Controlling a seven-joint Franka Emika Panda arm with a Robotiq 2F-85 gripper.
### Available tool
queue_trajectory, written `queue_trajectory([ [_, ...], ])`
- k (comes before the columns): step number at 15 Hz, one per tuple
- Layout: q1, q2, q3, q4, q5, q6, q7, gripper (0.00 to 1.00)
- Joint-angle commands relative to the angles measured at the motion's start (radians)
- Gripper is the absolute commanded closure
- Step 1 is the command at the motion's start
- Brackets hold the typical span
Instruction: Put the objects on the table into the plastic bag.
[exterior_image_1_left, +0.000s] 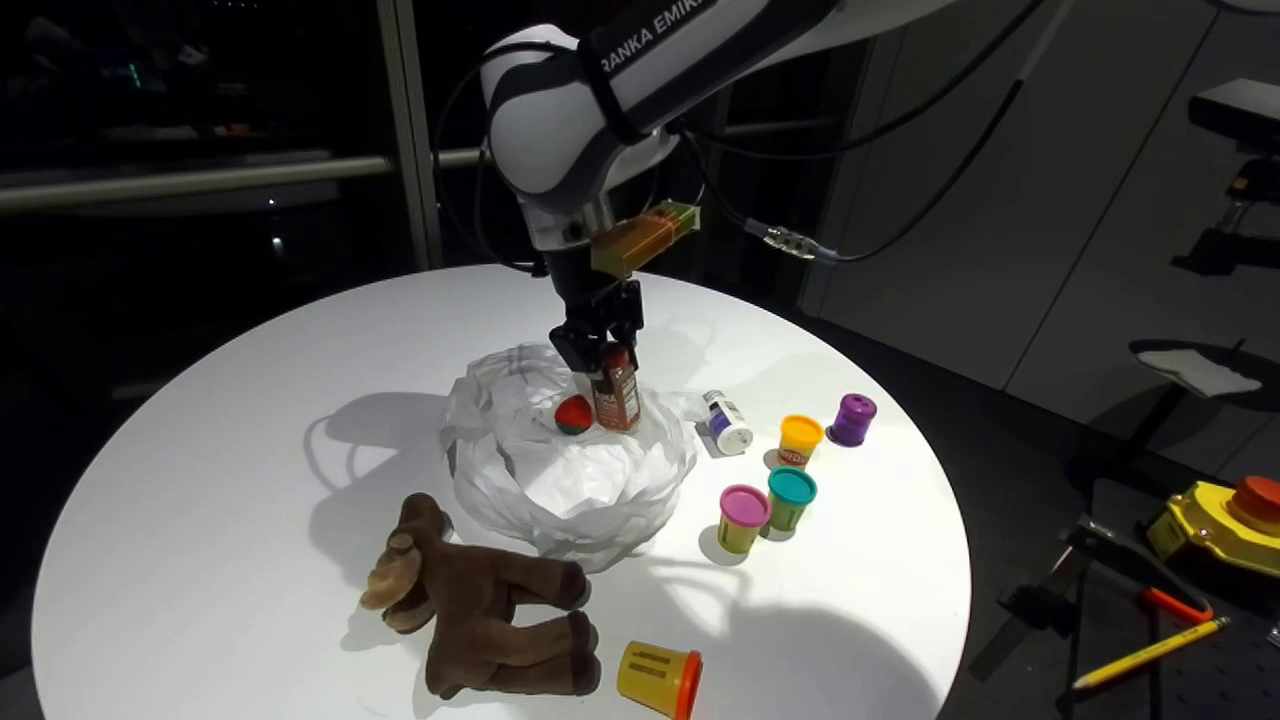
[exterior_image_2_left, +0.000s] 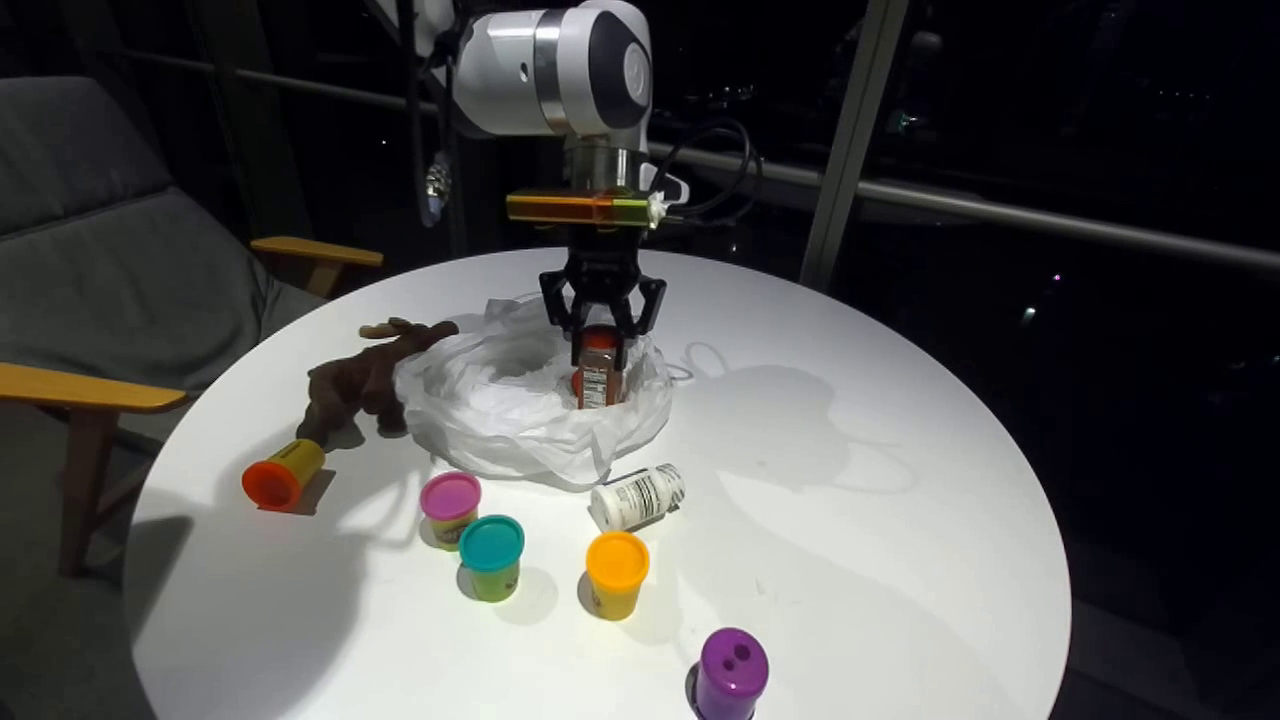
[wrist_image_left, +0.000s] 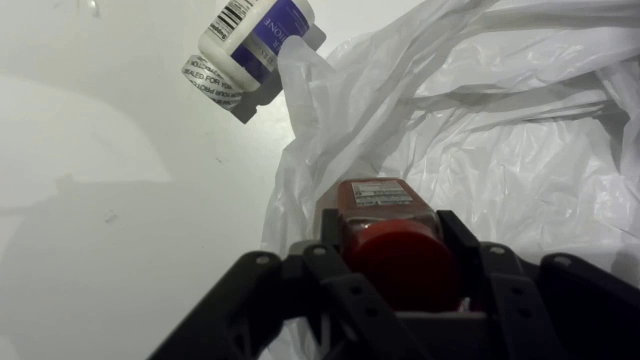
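A black two-fingered gripper (exterior_image_2_left: 599, 352) clasps a red-capped reddish see-through bottle (exterior_image_1_left: 617, 396) by its upper end, within the rim of a crinkled whitish plastic bag (exterior_image_1_left: 500, 512), likely so it settles base-first; a brown plush animal (exterior_image_1_left: 472, 618) lies beside the bag

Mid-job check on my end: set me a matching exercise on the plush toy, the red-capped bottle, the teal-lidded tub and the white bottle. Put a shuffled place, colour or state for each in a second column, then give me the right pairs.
Things
1. Plush toy
2. Red-capped bottle
3. Teal-lidded tub
4. White bottle

Places, colours, states
A. Upright, next to the pink-lidded tub
B. Dark brown, lying on the table
C. Lying on its side, marked in purple-blue
D. Held in the gripper

Right pairs
1-B; 2-D; 3-A; 4-C
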Motion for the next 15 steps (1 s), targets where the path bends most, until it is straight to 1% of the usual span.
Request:
queue_trajectory([
  [1, 0.011, -0.023, -0.006, -0.031, -0.007, 0.022, -0.013, 0.75],
  [6, -0.001, 0.011, -0.017, 0.026, 0.006, 0.018, 0.002, 0.75],
  [11, -0.025, 0.019, -0.004, 0.046, 0.029, 0.032, -0.010, 0.75],
  [15, -0.019, 0.042, 0.002, 0.052, 0.028, 0.034, -0.012, 0.75],
])
